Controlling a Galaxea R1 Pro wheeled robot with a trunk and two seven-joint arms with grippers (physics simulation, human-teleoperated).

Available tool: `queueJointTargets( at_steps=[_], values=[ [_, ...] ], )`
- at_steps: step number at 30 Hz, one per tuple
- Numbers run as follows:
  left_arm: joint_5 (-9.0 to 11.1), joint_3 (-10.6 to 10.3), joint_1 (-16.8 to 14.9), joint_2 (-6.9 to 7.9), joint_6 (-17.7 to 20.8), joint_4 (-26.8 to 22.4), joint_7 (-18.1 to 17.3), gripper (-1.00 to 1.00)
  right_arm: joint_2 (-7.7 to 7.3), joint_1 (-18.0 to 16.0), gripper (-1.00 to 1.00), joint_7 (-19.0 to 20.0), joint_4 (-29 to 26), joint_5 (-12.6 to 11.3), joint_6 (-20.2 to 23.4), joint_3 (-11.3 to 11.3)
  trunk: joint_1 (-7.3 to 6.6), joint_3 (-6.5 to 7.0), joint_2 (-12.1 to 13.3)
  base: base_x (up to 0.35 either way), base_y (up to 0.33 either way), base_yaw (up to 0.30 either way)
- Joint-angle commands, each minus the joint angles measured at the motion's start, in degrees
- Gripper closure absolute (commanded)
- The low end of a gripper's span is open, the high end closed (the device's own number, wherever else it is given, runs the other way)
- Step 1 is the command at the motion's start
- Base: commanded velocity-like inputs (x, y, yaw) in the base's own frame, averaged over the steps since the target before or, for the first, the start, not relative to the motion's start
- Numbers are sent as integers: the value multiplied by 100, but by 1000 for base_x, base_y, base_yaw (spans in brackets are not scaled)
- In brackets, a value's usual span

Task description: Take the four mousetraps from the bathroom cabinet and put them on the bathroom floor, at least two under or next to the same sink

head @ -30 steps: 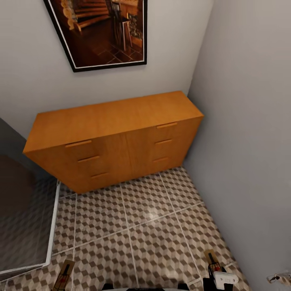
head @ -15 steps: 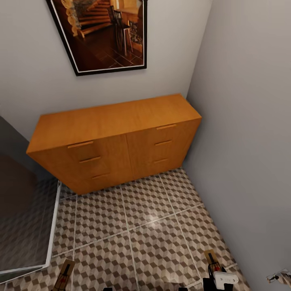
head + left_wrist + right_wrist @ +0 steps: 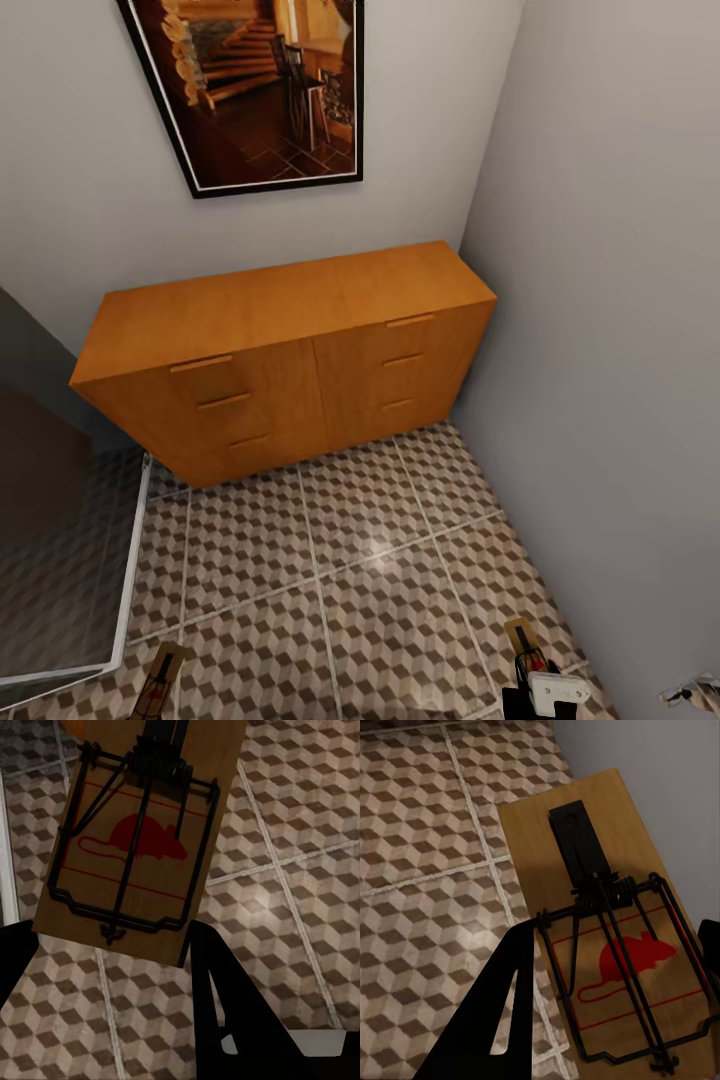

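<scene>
Where each end effector grips a mousetrap (image 3: 135, 832), red mouse print, no legible writing.

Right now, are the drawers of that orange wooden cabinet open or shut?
Shut. In the head view every drawer front of the cabinet sits flush with its neighbours, no gap or pulled-out box showing, and the bar handles line up in two straight columns.

two mousetraps (image 3: 162, 678) (image 3: 525, 650), one cabinet (image 3: 290, 350), one picture (image 3: 262, 85)
</scene>
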Motion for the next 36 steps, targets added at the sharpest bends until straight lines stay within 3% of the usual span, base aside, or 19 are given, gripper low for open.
queueJointTargets(
  at_steps=[1,36],
  values=[
    [48,-28,-7,-3,-22,20,-42,100,-6,-4,100,-47,-3,-28,-12,50,3,1,-9,0,0,0],
    [48,-32,-7,-3,-22,19,-42,100,-5,-4,100,-47,25,-28,-12,50,3,263,-9,0,0,0]
  ],
)
